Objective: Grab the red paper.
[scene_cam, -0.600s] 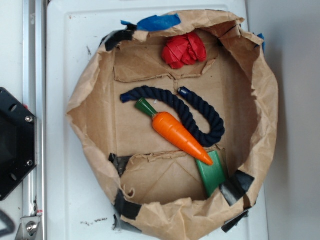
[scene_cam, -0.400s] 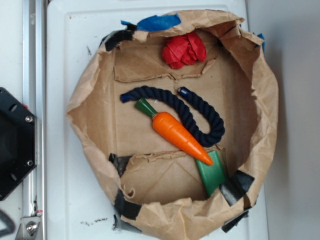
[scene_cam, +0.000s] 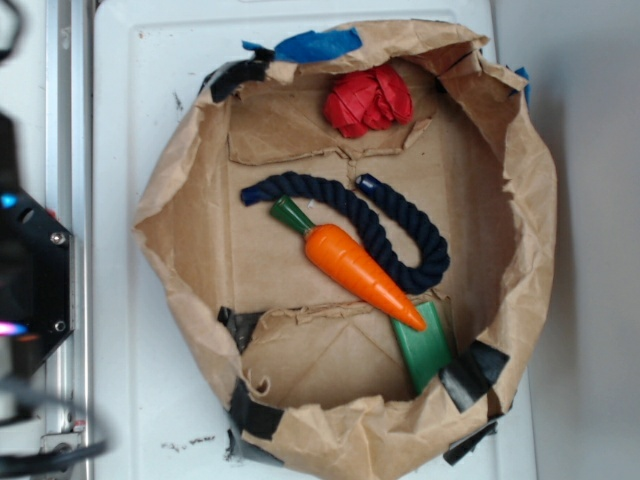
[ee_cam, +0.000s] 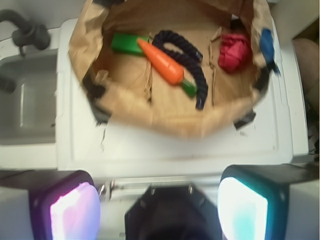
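Observation:
The red paper (scene_cam: pixel 368 102) is a crumpled wad lying at the far end of the brown paper bag tray (scene_cam: pixel 530 200). In the wrist view the red paper (ee_cam: pixel 235 51) sits at the upper right, inside the tray's rim (ee_cam: pixel 165 117). My gripper (ee_cam: pixel 159 210) is open: its two glowing pads stand wide apart with nothing between them. It is well outside the tray, over the black base. In the exterior view the gripper (scene_cam: pixel 12 262) shows only as a dark blur with small lights at the left edge, far from the red paper.
An orange carrot (scene_cam: pixel 355 265) lies in the tray's middle, with a dark blue rope (scene_cam: pixel 400 250) curved around it. A green block (scene_cam: pixel 425 348) rests near the carrot's tip. Blue tape (scene_cam: pixel 318 44) marks the far rim. A grey sink (ee_cam: pixel 25 100) lies left of the white table.
The arm has come into the exterior view at the left edge, blurred, over the black base. Nothing inside the tray has moved.

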Controlling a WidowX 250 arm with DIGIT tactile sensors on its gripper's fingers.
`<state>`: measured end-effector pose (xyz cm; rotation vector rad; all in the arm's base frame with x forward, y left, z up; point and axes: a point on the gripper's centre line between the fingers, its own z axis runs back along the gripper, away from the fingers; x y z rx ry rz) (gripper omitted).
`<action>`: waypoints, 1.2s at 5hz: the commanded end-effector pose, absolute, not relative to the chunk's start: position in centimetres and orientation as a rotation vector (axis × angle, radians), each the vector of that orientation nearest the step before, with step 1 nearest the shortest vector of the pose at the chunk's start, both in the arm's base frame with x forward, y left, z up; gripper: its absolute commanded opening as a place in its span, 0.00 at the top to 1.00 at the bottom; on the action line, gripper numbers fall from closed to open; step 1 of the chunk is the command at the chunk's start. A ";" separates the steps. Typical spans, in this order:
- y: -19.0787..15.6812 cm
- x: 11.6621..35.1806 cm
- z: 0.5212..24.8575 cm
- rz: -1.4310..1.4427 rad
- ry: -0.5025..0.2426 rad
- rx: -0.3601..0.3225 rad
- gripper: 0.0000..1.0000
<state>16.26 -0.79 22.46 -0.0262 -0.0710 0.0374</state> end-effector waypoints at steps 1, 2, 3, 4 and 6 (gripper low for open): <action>4.4 24.9 21.2 0.087 -0.132 -0.017 0.00; 0.1 19.7 19.3 0.295 -0.137 0.034 0.00; 0.1 19.7 19.3 0.295 -0.137 0.034 0.00; 0.1 19.7 19.3 0.295 -0.137 0.034 0.00; 0.1 19.7 19.3 0.295 -0.137 0.034 0.00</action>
